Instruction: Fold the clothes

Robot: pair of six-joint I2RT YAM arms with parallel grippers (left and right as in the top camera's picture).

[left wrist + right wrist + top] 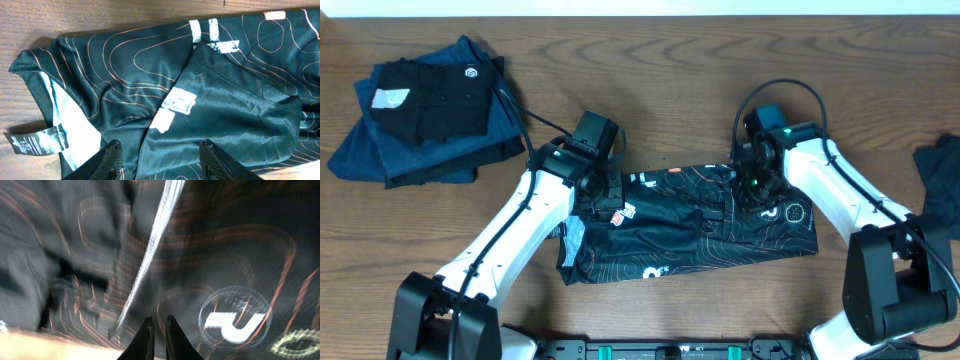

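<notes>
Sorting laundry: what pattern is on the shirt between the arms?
Black shirt with thin orange contour lines; clearest from the left wrist.

A black T-shirt (pixel 680 235) lies rumpled on the middle of the brown wooden table (pixel 660 90). A stack of folded dark clothes (pixel 420 110) sits at its far left corner. Another dark garment (pixel 942 185) lies at the right edge.

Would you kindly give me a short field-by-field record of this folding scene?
T-shirt: black, contour lines, lying as a long band at table centre
left gripper: open, above shirt's left part
right gripper: shut or nearly so, over shirt's right part; view blurred
folded pile: dark garments, far left corner
loose garment: dark, right edge
</notes>
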